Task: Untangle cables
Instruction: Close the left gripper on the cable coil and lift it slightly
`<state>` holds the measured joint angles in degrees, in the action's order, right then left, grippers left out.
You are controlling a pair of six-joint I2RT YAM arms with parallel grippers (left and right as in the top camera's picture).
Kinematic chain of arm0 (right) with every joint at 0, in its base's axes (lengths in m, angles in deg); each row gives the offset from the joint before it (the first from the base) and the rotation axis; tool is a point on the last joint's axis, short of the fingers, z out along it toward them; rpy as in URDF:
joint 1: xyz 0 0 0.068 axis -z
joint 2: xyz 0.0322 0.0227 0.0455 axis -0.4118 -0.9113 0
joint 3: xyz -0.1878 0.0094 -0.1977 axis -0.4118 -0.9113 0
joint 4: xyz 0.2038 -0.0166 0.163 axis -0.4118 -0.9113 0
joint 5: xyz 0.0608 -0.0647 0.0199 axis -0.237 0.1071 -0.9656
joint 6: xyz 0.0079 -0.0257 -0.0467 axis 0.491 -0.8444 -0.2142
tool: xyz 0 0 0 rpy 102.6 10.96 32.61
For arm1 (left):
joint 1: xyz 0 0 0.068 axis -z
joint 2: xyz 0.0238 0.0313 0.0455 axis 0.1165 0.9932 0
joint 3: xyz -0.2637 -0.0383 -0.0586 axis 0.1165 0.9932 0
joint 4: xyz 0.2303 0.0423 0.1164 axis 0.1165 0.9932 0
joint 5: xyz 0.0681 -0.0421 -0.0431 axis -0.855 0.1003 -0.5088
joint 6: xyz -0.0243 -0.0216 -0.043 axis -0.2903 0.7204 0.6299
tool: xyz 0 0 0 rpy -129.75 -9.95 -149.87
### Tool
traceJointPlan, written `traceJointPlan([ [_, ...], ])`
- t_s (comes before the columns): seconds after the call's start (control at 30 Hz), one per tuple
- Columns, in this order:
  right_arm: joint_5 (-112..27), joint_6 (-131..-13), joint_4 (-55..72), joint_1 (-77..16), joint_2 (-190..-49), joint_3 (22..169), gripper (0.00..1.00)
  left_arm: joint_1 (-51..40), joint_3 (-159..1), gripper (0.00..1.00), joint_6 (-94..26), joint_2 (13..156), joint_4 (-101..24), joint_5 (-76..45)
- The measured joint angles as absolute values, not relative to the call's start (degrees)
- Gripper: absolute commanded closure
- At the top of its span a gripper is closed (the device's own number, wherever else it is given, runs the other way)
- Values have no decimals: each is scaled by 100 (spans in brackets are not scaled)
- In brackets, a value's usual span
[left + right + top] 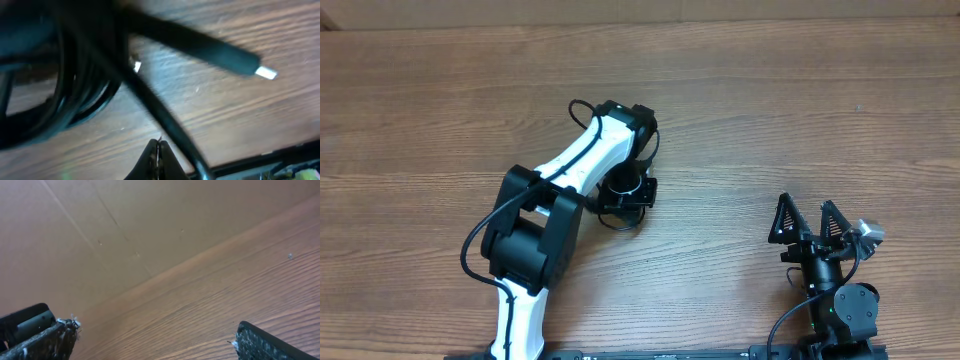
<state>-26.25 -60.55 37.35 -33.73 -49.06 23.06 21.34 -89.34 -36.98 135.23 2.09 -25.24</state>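
The cables (75, 100) fill the left wrist view as a bunch of black loops on the left. One black plug (230, 56) with a silver tip lies out to the right on the wood. A strand (165, 122) runs diagonally just right of my left gripper (158, 146), whose fingers are pressed together with nothing seen between them. In the overhead view that gripper (625, 192) points down at mid-table under its own wrist, and only a thin cable loop (620, 225) shows beside it. My right gripper (810, 222) (155, 330) stands open near the front right, far from the cables.
The wooden table (800, 110) stretches in all directions around the arms. The left arm's white link (580, 160) crosses the middle and covers most of the tangle from above. A brown wall (125, 225) rises behind the table's far edge.
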Motion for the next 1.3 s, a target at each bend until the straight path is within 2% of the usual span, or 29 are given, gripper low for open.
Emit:
traceJointPlan([
  [0.03,-2625,-6053,3733,-3373,-4906,2306,0,2171,-8934,93,-3613,13523,117,-2526],
  [0.07,-2622,-6050,3731,-3373,-4906,2306,0,2185,-8932,87,-3565,13523,58,-2524],
  [0.2,-2625,-6053,3731,-3373,-4906,2306,0,2261,-8917,83,-3309,13523,-250,-2528],
  [0.63,-2625,-6050,3735,-3373,-4906,2306,0,2355,-8884,81,-3206,13523,-833,-2546],
  [0.7,-2625,-6050,3733,-3373,-4906,2306,0,2392,-8827,78,-3145,13523,-943,-2546],
  [1.1,-2625,-6050,3731,-3373,-4906,2306,0,2807,-8325,84,-2988,13449,-1837,-2480],
  [1.3,-2622,-6053,3733,-3373,-4906,2306,0,2869,-8196,79,-2968,13372,-2042,-2439],
])
